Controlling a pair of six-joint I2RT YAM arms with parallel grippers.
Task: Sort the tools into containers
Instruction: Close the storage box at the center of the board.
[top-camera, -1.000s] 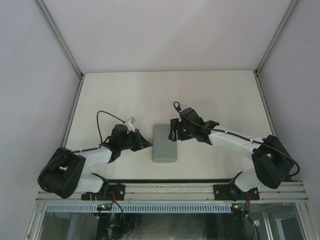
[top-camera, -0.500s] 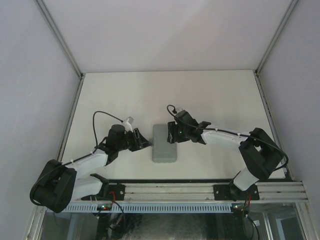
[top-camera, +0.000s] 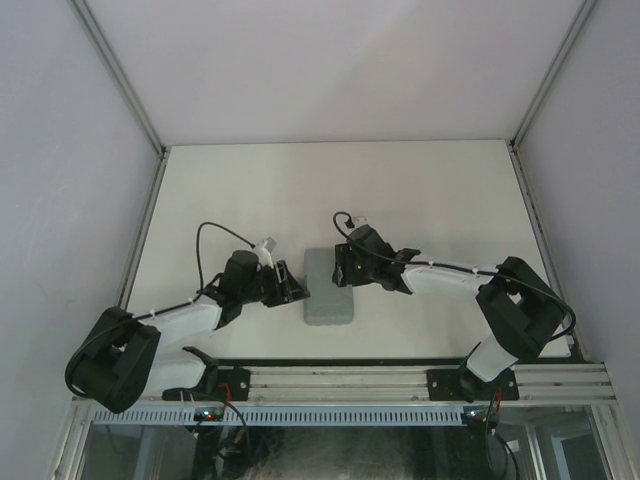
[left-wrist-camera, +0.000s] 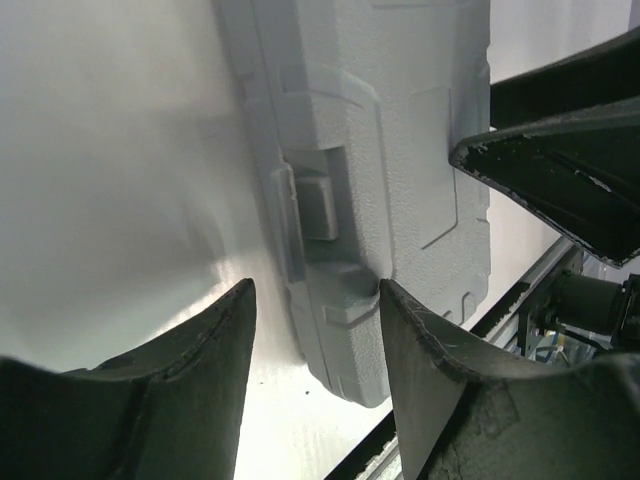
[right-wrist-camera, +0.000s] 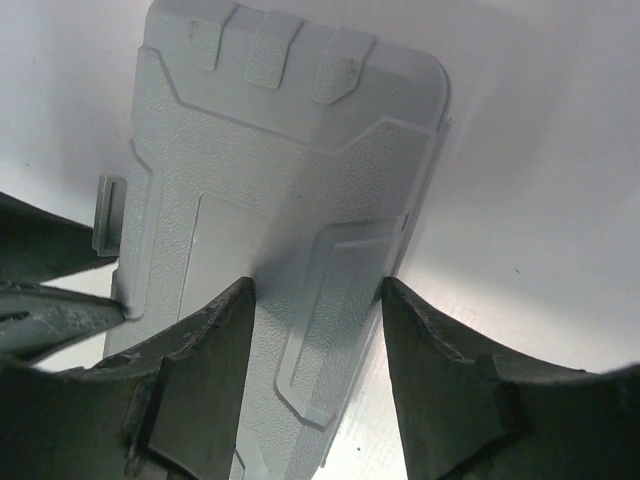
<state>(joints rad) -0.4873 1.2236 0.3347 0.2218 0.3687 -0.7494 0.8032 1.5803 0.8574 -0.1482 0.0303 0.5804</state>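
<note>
Closed grey case (top-camera: 329, 285) lies flat mid-table (top-camera: 430, 190), lid up, between the 2 arms. Left gripper (top-camera: 298, 290) sits low at the case's left edge, by the latch (left-wrist-camera: 318, 205), jaws released, gripping nothing. Right gripper (top-camera: 341, 267) hangs over the case's far right part, jaws parted, holding nothing.

White table (top-camera: 420, 190), pale enclosure walls (top-camera: 330, 60), aluminium rail (top-camera: 340, 380) along its near edge

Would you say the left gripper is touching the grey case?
Cannot tell: in the left wrist view the left gripper overlaps the grey case, contact unclear.
</note>
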